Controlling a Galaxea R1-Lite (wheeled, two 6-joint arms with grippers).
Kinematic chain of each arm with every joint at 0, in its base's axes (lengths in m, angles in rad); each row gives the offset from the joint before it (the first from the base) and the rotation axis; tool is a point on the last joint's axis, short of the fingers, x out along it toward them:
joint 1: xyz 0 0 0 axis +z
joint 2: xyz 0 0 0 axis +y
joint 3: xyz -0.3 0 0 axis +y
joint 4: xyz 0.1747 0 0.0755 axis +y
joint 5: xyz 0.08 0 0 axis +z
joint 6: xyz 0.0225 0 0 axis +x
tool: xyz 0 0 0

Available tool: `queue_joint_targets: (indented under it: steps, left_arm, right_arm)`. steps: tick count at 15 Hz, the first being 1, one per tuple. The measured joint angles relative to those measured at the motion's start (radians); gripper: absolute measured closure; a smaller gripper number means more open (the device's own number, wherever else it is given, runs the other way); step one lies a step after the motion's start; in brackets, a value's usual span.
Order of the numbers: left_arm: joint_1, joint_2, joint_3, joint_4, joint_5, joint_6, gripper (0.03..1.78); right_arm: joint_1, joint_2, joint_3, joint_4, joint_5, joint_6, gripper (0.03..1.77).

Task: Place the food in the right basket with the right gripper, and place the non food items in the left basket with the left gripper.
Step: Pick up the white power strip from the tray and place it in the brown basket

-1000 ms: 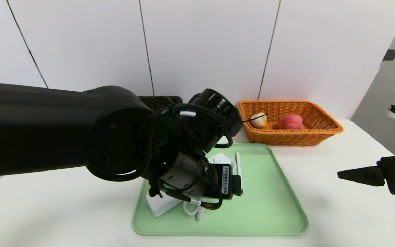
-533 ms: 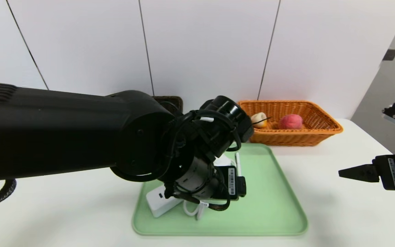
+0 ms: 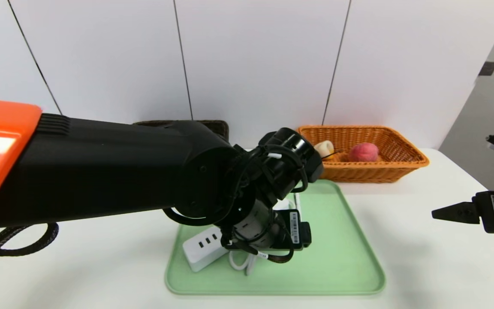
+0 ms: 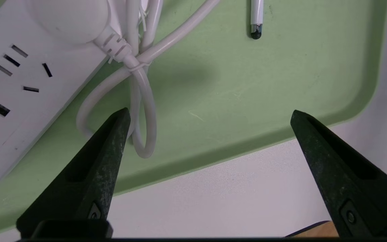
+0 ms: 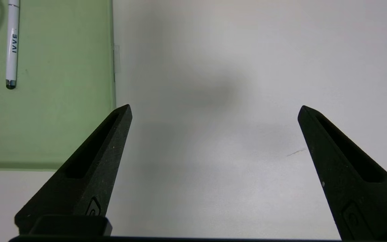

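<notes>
**Left gripper spread wide above the tray, food already in the orange basket**

The dark basket (image 3: 212, 125) sits at the back of the desk (image 3: 79, 266), mostly hidden behind the left arm. The power strip (image 3: 202, 253) lies on the left part of the green tray (image 3: 337, 257), its looped cord (image 4: 143, 111) beside it. The left gripper (image 4: 208, 114) hangs above the tray's edge, spread wide and empty. A white pen (image 4: 256, 16) lies on the tray, apart from the cord. The bun (image 3: 325, 148) and peach (image 3: 363, 152) rest in the orange basket (image 3: 384, 171). The right gripper (image 5: 213, 111) hangs over bare desk to the right, spread wide, empty.
</notes>
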Motion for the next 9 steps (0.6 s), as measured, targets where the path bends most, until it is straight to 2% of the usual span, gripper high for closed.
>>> queue_joint_targets:
  steps: [9]
  left_arm:
    - [0.022, 0.043, -0.005, -0.005, -0.003, -0.008, 0.12]
  right_arm:
    - [-0.036, 0.013, -0.004, -0.003, 0.001, -0.003, 0.09]
